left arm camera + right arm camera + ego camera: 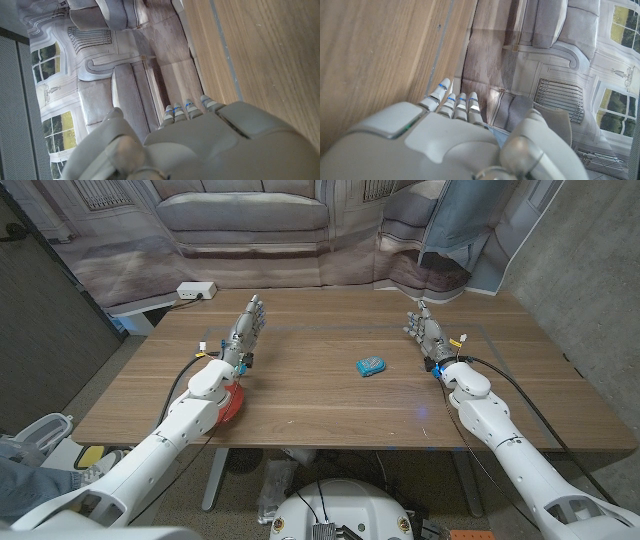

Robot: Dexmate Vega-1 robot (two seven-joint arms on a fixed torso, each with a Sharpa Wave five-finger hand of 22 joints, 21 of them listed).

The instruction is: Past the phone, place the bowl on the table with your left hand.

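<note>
A small blue phone (pixel 371 366) lies on the wooden table (pixel 330 410), right of the middle. A red bowl (pixel 233 403) sits near the table's front left, largely hidden under my left forearm. My left hand (pixel 247 328) stands well beyond the bowl at the left, fingers stretched out and holding nothing. My right hand (pixel 425 330) stands the same way at the right, beyond the phone and apart from it. In the left wrist view the back of my left hand (pixel 210 145) points along the table (pixel 265 60); the right wrist view shows my right hand (pixel 440 140) likewise.
A white power strip (pixel 196 290) lies on the table's far left corner. A printed backdrop with a sofa (pixel 250 220) hangs behind the table. A person's knee (pixel 18 450) shows at the lower left edge.
</note>
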